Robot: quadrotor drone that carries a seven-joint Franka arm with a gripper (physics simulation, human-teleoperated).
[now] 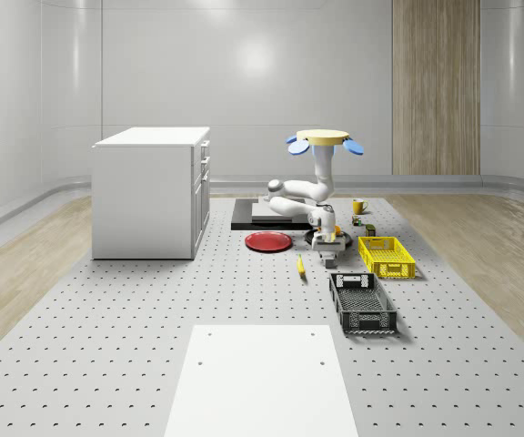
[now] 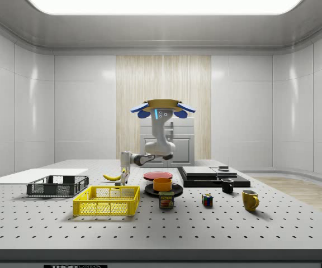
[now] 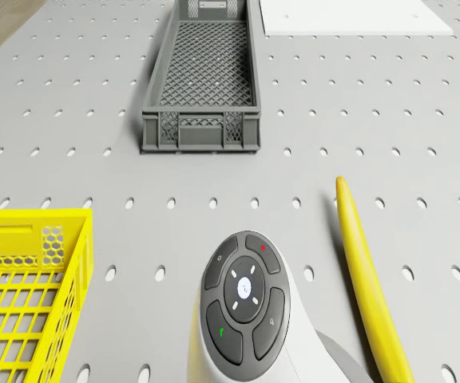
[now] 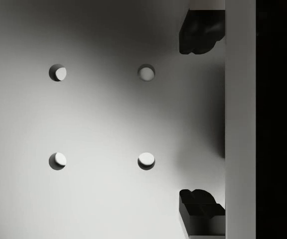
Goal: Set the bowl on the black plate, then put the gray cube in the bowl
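Note:
An orange bowl (image 2: 162, 183) sits on the black plate (image 2: 164, 192) on the perforated table. A small gray block (image 2: 223, 168) that may be the cube rests on a dark slab (image 2: 211, 177) behind the plate. The drone (image 2: 162, 107) hovers above the plate and slab, its white arm bent down. My gripper (image 2: 125, 177) hangs low over the table to the side view's left of the bowl, close to a banana (image 2: 112, 177). In the wrist view the gripper (image 4: 201, 122) is open, its dark fingertips (image 4: 198, 30) wide apart over bare table. From the whole-scene view the gripper (image 1: 327, 242) stands in front of the plate.
A yellow basket (image 1: 387, 256) and a dark crate (image 1: 362, 302) lie beside the gripper. A red plate (image 1: 268, 241), a white cabinet (image 1: 153, 191) and a white board (image 1: 262, 378) are also on the table. A can (image 2: 166, 200), a colored cube (image 2: 207, 200) and two mugs (image 2: 250, 199) stand near the plate.

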